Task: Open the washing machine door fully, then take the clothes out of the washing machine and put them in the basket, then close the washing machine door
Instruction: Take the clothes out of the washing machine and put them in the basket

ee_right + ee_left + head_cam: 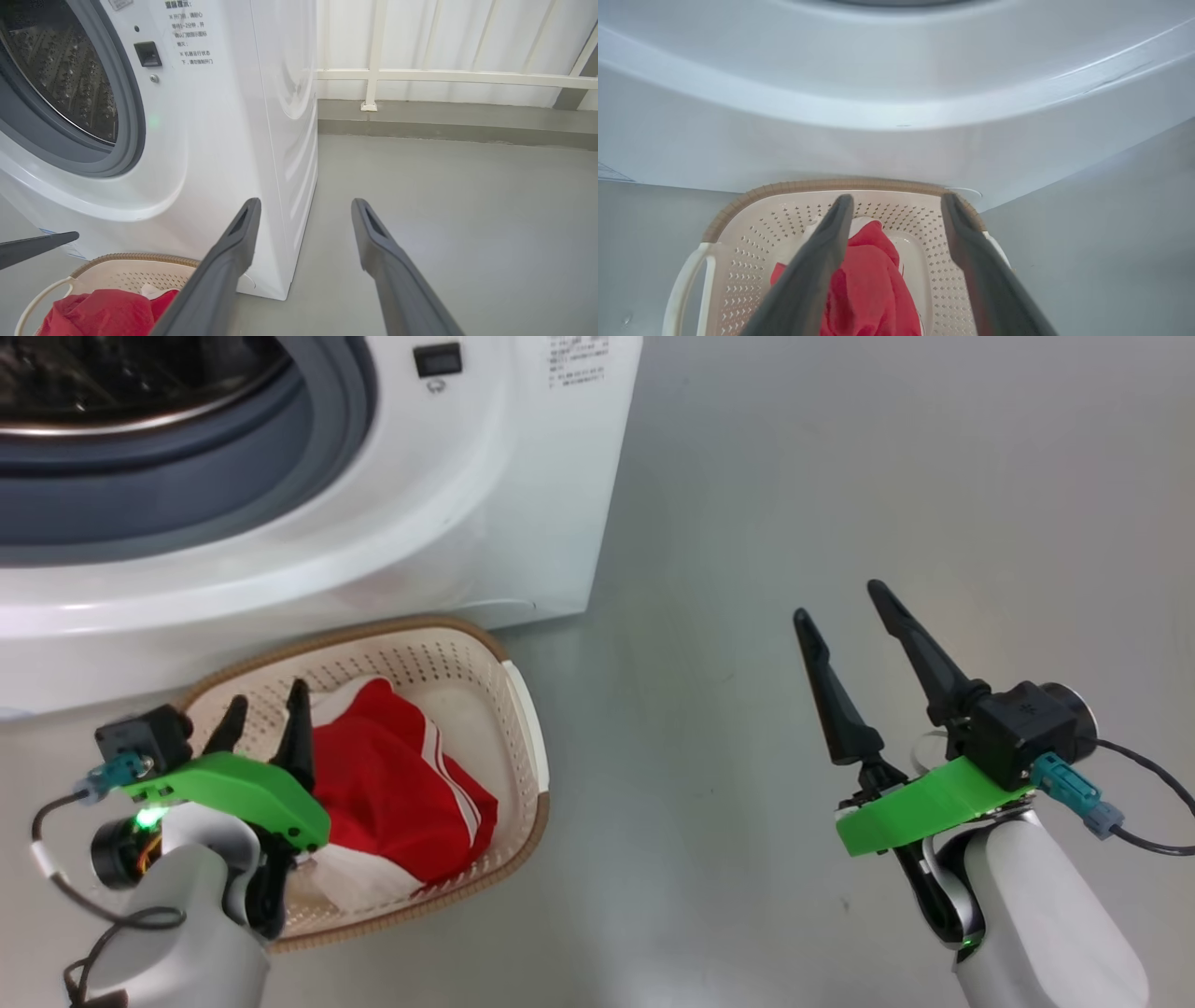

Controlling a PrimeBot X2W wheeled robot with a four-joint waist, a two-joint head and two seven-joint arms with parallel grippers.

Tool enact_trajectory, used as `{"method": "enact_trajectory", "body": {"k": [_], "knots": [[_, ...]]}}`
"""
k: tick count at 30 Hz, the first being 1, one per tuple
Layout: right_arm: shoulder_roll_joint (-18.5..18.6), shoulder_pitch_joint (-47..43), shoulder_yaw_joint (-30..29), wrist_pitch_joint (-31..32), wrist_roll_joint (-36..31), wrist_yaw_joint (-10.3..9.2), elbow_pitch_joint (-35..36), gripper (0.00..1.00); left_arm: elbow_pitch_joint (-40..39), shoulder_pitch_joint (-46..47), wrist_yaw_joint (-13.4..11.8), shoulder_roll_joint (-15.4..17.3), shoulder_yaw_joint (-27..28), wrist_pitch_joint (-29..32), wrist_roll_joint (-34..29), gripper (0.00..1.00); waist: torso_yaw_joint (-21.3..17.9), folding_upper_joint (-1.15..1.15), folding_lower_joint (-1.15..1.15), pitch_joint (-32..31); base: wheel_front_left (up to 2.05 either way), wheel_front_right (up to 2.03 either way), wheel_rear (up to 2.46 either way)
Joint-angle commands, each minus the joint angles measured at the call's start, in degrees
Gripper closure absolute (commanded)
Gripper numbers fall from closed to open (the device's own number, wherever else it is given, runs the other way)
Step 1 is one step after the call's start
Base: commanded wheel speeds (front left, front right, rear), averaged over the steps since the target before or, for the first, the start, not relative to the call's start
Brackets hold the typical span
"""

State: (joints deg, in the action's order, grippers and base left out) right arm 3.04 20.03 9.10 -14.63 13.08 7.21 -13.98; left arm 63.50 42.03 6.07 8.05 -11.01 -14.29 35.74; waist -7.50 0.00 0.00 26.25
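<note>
The white washing machine (448, 513) stands at the upper left, its grey rubber ring (233, 457) and steel drum (60, 79) uncovered. The washing machine door is out of view. On the floor in front sits the cream basket (527, 728) with the red and white clothes (401, 793) lying inside. My left gripper (266, 700) hangs open just above the basket's near-left part, empty, with the clothes (873, 280) below its fingers. My right gripper (840, 602) is open and empty over bare floor, well right of the basket (126, 275).
Grey floor (840, 457) stretches right of the machine. A white railing (444, 77) on a low kerb runs behind it. The tip of one left finger (37, 247) shows at the left edge of the right wrist view.
</note>
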Motion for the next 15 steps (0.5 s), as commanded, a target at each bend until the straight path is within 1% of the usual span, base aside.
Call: {"method": "enact_trajectory", "body": {"k": [1, 4, 7, 8, 9, 15], "knots": [[-0.2, -1.6, 0.3, -0.4, -0.5, 0.28, 0.9, 0.0, -5.0, -3.2, -0.5, 1.9, 2.4, -0.7, -1.3, 0.0, 0.8, 0.0, 0.0, -2.6, 0.0, 0.0, 0.0], [-0.2, -2.1, -0.1, -0.4, -0.5, 0.28, 0.4, 0.0, -13.1, -6.4, -2.0, 1.5, 4.3, -0.7, -3.3, 0.0, 1.1, 0.0, 0.0, -4.5, 0.0, 0.0, 0.0], [-0.2, -2.5, -0.6, -0.4, -0.5, 0.28, -0.3, 0.0, -21.0, -10.6, -2.3, 0.8, 5.6, -0.7, -5.6, 0.0, 1.3, 0.0, 0.0, -6.4, 0.0, 0.0, 0.0], [-0.2, -2.5, -0.6, -0.4, -0.5, 0.28, -0.3, 0.0, -21.0, -10.6, -2.3, 0.8, 5.6, -0.7, -5.6, 0.0, 1.3, 0.0, 0.0, -6.4, 0.0, 0.0, 0.0], [-0.2, -2.6, -0.8, -0.4, -0.4, 0.28, -0.5, 0.0, -23.3, -12.0, -2.2, 0.5, 5.8, -0.7, -6.2, 0.0, 1.4, 0.0, 0.0, -7.1, 0.0, 0.0, 0.0], [-0.2, -3.3, -1.8, -0.4, -0.3, 0.28, -1.0, 0.0, -36.4, -19.3, -4.3, -0.3, 7.9, -0.7, -10.9, 0.0, 1.8, 0.0, 0.0, -10.8, 0.0, 0.0, 0.0]]}}
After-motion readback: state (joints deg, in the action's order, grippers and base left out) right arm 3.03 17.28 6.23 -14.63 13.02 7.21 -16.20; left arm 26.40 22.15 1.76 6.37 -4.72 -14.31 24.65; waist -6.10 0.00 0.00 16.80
